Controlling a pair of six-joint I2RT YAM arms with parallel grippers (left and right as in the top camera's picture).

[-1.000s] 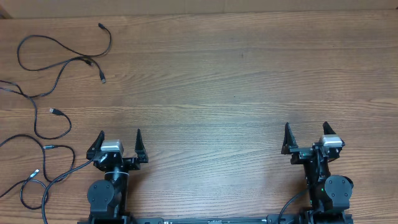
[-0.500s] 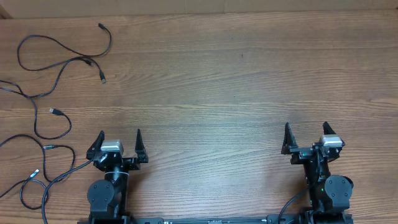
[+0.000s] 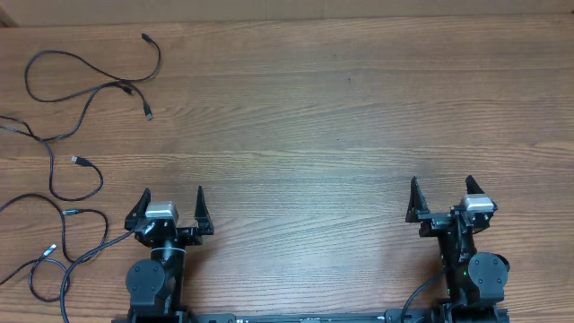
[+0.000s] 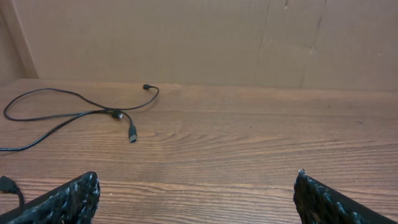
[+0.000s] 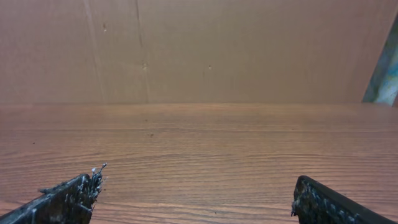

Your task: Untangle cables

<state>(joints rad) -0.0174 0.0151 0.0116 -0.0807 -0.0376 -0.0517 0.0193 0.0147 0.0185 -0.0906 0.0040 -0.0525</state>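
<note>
Thin black cables (image 3: 85,99) lie spread over the table's far left, looping from the top corner down toward the front edge, with small plug ends showing. One strand (image 4: 81,113) with two plugs shows in the left wrist view, ahead and to the left. My left gripper (image 3: 172,199) sits near the front edge, open and empty, to the right of the cables and apart from them. At the front right, far from the cables, my right gripper (image 3: 440,190) is also open with nothing between its fingers (image 5: 68,199).
The wooden table (image 3: 305,117) stretches between and beyond both arms. A brown cardboard wall (image 5: 199,50) stands along the far edge. The lowest cable loops (image 3: 49,260) lie just left of the left arm's base.
</note>
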